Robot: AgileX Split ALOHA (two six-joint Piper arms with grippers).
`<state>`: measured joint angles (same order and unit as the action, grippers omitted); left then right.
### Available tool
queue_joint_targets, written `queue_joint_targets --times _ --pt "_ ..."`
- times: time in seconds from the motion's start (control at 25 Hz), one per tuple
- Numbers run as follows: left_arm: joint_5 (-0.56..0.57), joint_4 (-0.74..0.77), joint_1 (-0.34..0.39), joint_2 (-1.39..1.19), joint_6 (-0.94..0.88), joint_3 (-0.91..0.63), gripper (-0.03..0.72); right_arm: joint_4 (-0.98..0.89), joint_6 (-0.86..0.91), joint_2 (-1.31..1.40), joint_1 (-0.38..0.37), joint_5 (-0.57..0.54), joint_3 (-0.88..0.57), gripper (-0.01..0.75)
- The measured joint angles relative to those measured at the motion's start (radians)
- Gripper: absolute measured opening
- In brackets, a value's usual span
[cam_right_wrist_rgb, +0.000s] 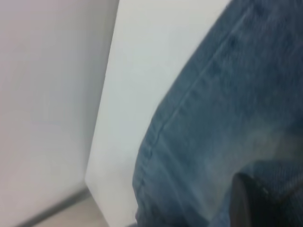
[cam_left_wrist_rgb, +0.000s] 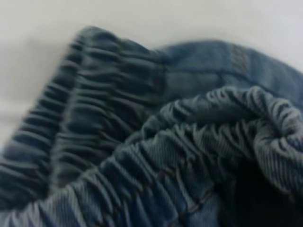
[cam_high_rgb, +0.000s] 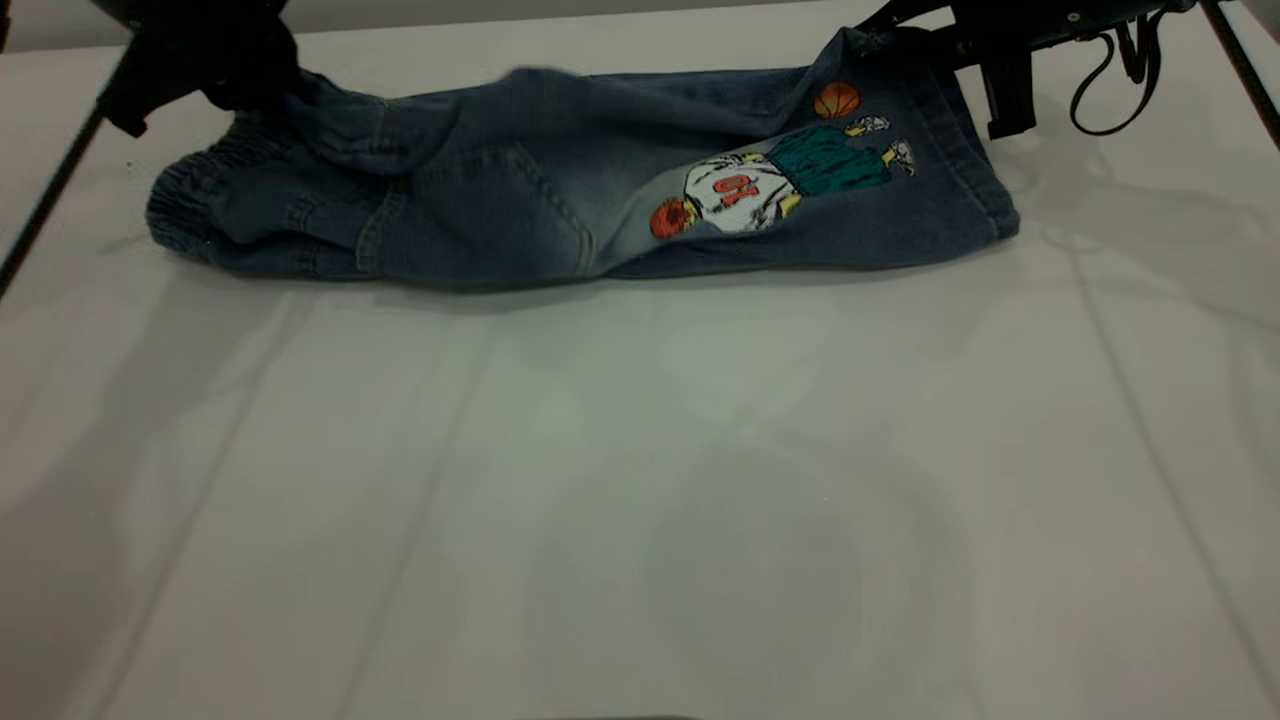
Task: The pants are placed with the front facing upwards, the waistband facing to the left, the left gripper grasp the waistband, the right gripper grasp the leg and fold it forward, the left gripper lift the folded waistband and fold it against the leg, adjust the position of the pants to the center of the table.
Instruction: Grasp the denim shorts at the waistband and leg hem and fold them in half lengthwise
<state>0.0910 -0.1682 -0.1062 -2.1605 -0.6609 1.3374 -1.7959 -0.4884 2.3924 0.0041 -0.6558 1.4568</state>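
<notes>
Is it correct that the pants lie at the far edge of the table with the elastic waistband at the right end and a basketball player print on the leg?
Not quite. In the exterior view the elastic waistband of the pants is at the left end, not the right. The basketball player print is toward the right end, and the pants do lie at the far side of the table.

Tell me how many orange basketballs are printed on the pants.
1. The basketball sits near the leg hem at the right end of the pants; the orange-red shape at the printed figure's other end, toward the middle, is its head. Folds may hide more.

text: "10" (orange, upside down) | on: printed figure's white jersey | item: pants (cam_high_rgb: pixel 560 190)
</notes>
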Motion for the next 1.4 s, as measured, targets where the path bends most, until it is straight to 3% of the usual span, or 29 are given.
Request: queue_joint_targets --times 0.44,0.6,0.68,0.92,1.0,1.08,1.4 --pt "-0.054 -0.003 0.047 -0.045 -0.012 0.017 0.054 -0.003 0.051 0.067 0.0 0.055 0.078 0.041" --pt "-0.067 -0.003 0.048 -0.058 0.036 0.018 0.09 -0.003 0.051 0.069 0.0 0.059 0.079 0.086" --pt "-0.076 -0.003 0.048 -0.058 0.072 0.019 0.146 -0.003 0.045 0.069 0.0 0.058 0.085 0.136" --pt "-0.069 0.001 0.049 -0.046 0.162 0.019 0.461 -0.003 -0.081 0.069 0.0 -0.016 0.133 0.349" --pt "-0.036 0.011 0.049 -0.021 0.21 0.02 0.536 -0.002 -0.135 0.069 0.0 -0.07 0.157 0.405" --pt "0.018 0.028 0.049 0.016 0.277 0.028 0.565 -0.001 -0.185 0.069 0.0 -0.123 0.181 0.439" --pt "0.359 0.049 0.071 0.131 0.515 0.055 0.546 0.068 -0.239 0.069 0.0 -0.313 0.197 0.459"
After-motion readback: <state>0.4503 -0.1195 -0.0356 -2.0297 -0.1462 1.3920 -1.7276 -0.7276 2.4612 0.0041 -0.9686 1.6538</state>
